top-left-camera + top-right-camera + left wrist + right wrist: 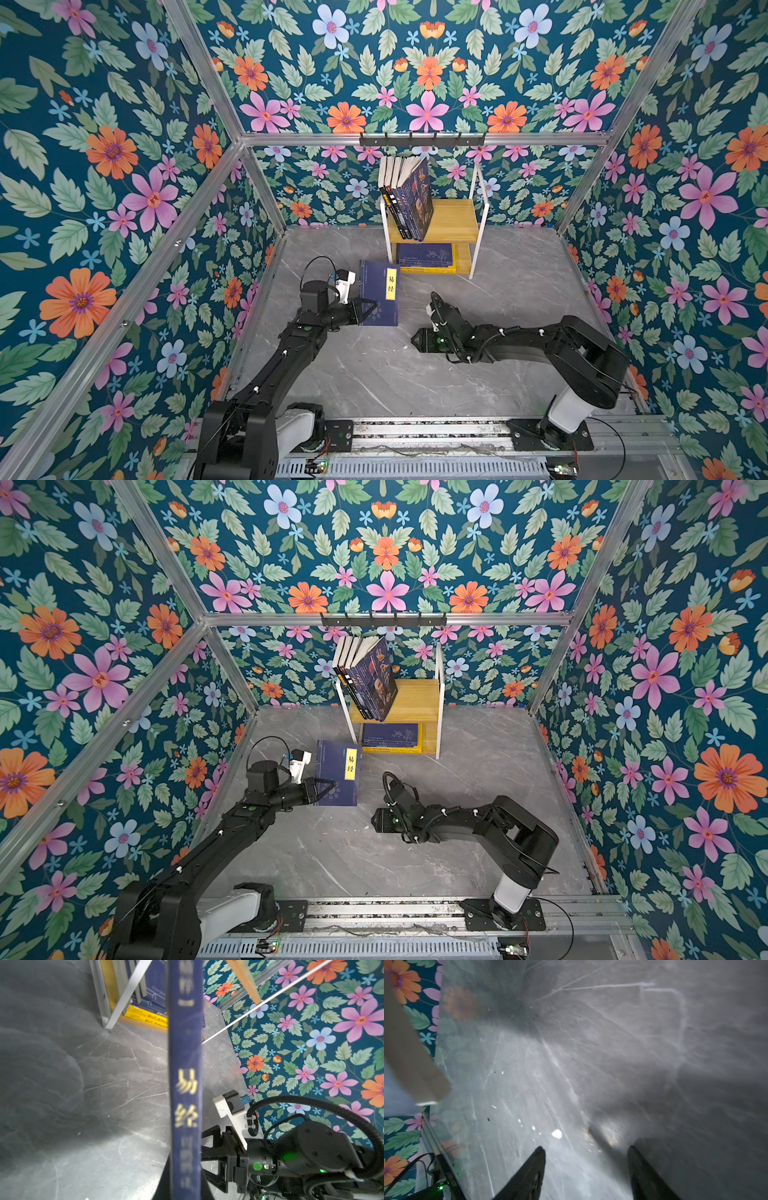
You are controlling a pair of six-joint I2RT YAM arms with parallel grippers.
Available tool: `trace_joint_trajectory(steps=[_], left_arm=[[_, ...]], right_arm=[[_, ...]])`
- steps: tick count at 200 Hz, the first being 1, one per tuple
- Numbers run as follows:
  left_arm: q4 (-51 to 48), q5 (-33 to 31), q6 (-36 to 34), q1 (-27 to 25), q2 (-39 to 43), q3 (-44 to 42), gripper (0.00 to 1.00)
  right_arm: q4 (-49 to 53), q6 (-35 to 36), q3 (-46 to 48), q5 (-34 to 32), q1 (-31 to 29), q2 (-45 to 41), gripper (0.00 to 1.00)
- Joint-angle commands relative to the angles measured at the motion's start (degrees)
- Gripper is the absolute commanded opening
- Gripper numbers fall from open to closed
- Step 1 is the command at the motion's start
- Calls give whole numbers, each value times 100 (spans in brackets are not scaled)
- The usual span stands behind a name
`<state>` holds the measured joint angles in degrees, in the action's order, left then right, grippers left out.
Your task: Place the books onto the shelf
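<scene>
One navy book (380,291) is clamped at its near corner in the left claw (368,310), just before the shelf (453,220). The right claw (586,1149) is parted and empty above the desk (374,374).

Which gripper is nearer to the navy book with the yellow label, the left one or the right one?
Left. The left gripper is shut on the navy book, at its near left corner. The right gripper hangs apart, to the book's right, jaws open over the table.
</scene>
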<state>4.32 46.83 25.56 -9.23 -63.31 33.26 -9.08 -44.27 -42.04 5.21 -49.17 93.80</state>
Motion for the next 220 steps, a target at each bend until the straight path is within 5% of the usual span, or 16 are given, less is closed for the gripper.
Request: trace_joint_trajectory(steps=[1, 72, 116, 170, 220], left_arm=[[-288, 272, -709, 45, 206, 301, 0], [-1543, 858, -2482, 1, 324, 1770, 0], [-1927, 1547, -2990, -7, 215, 2484, 0], [-1936, 2178, -3353, -6, 278, 2713, 0], [-1378, 2583, -2779, -17, 451, 2538, 0]], right_arm=[[284, 206, 134, -351, 98, -467, 64], [-197, 1078, 781, -851, 170, -2542, 67], [-155, 1845, 493, -766, 263, -3254, 72], [-1390, 2531, 159, -63, 303, -3527, 75], [-2311, 2918, -286, 1295, 354, -3022, 80]])
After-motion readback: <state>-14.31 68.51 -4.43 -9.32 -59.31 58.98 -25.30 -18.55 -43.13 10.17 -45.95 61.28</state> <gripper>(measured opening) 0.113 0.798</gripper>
